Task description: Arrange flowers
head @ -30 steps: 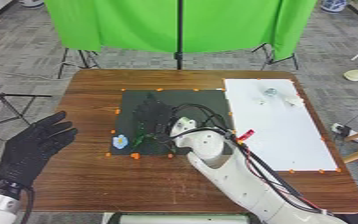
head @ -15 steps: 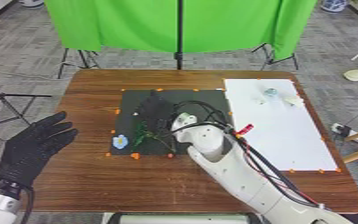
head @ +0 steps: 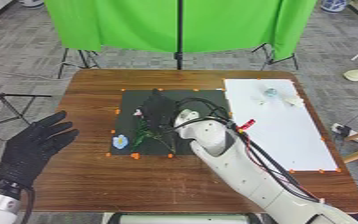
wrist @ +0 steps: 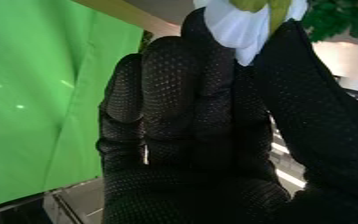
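Right hand (head: pixel 160 112): above the black mat (head: pixel 131 99), its arm crossing the surface (head: pixel 158 187) from the near right. In the right wrist view, the fingers of this hand (wrist: pixel 193 187) are long and nearly straight, pressed side by side, and the thumb stands apart from them with the gap narrowing toward the tips.
White flower (wrist: pixel 233 25): at the mouth of that gap, between the fingertips and the thumb tip, well beyond the palm; its petals reach down between the two and meet both in that picture. How firmly they bear on it, I cannot tell.
Green stems (head: pixel 143 136): over the near left part of the mat, just beside the right hand, on its left and nearer the robot.
Blue flower (head: pixel 119 142): on the mat by its near left corner, left of the stems and apart from the right hand.
Left hand (head: pixel 35 145): off to the left side, palm and fingers loosely spread, well apart from the flowers.
White sheet (head: pixel 282 145): right of the mat, with a small pale blue-green item (head: pixel 270 92) and a white item (head: pixel 294 101) near its far end; both are too small to name.
Red item (head: pixel 247 124): beside the right arm, over the sheet's left part.
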Motion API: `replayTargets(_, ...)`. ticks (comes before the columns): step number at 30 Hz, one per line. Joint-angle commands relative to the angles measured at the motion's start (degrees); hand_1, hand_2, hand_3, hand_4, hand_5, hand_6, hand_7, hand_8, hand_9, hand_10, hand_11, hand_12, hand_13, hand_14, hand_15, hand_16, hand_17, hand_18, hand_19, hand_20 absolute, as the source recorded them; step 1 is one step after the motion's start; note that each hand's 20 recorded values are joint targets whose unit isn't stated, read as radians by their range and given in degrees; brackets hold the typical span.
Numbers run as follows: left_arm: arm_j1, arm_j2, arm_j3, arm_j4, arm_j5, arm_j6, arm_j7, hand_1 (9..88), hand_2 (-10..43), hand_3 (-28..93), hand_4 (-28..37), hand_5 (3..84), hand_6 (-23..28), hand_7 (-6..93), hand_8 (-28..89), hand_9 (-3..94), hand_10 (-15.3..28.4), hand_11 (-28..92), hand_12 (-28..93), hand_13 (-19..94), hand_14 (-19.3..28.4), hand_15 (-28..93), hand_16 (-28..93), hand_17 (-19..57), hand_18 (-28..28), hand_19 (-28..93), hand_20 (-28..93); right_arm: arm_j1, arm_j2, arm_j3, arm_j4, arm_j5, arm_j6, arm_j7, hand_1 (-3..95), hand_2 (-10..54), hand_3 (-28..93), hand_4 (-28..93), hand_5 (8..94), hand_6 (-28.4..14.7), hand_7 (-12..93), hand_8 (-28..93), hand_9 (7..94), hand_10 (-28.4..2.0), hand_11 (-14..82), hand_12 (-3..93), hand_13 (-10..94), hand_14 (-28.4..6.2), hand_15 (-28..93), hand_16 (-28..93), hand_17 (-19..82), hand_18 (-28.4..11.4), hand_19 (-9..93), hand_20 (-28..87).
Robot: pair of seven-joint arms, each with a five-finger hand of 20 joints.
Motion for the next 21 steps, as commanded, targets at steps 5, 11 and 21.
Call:
replayTargets(5, 0.7, -0.61, -0.01, 0.07, 0.25, 0.26, -0.14, 25.2, -3.3, 72, -27.9, 39.9, 2.7, 20.5, -10, 34.6, 13.2, 28, 14, 29, 16.3, 38, -2, -7.2, 22.1, 49, 5, 2.3, 0.7, 1.4, 2.4, -13.7, -0.5, 0.1, 48.7, -9.5, 81, -28, 77.8, 5.4, 33, -11, 85.4, -1.4, 21.4, 47.9, 68, -1.0, 60, 37, 25, -14.7, 74, 41)
replayTargets(11, 0.9, -0.81, -0.14, 0.0, 0.2, 0.24, -0.3, 25.2, -3.4, 72, -27.4, 39.8, 2.7, 20.5, -10, 34.5, 13.1, 28, 14, 29, 16.3, 38, -1, -7.3, 22.2, 49, 5, 1.7, 1.2, 1.8, 1.8, -13.0, -0.6, -0.2, 48.5, -9.5, 81, -28, 77.8, 5.6, 33, -11, 85.4, -1.4, 21.6, 47.7, 68, -0.9, 60, 37, 25, -14.7, 74, 41)
replayTargets(21, 0.7, -0.81, -0.04, 0.13, 0.17, 0.13, -0.32, 25.2, -3.3, 72, -27.2, 39.1, 2.8, 20.4, -10, 33.6, 13.0, 28, 14, 28, 16.2, 37, -1, -7.3, 22.1, 49, 4, -0.2, 2.2, 0.3, -2.5, -8.7, -0.9, -0.3, 47.9, -9.5, 82, -28, 77.2, 5.9, 34, -10, 85.1, -1.1, 21.9, 47.5, 68, -1.0, 60, 37, 25, -14.7, 74, 41)
